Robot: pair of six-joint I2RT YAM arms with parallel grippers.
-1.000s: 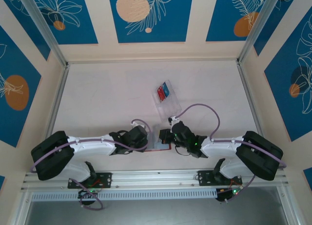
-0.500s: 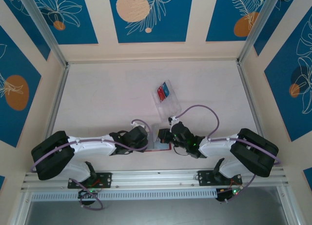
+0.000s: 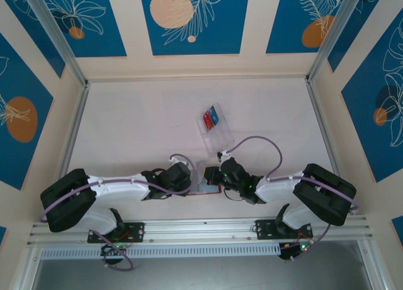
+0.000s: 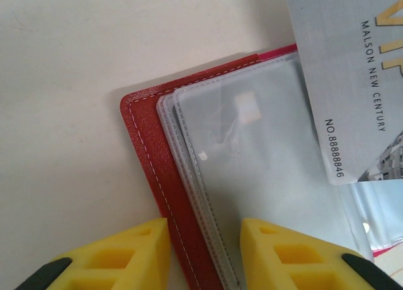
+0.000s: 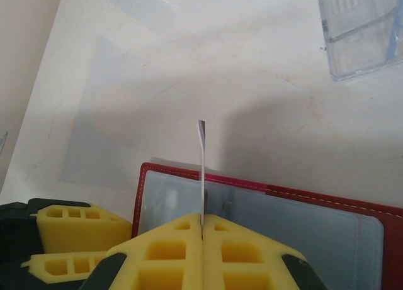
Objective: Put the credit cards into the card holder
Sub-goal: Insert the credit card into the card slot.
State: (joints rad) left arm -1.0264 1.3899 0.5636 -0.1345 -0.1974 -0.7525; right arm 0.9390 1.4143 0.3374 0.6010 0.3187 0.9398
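My right claw (image 5: 203,222) is clamped on a card (image 5: 202,167), edge-up over the open card holder (image 5: 315,230) at the worktop's (image 3: 138,126) near edge. My left claw (image 4: 204,243), part-open, straddles its red cover. Beyond, the clear tray (image 3: 219,138) holds red and blue cards (image 3: 210,117).

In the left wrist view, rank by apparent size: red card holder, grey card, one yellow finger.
1. card holder
2. grey card, cut off by the frame
3. yellow finger, also cropped and nearest the camera, so this place is unsure
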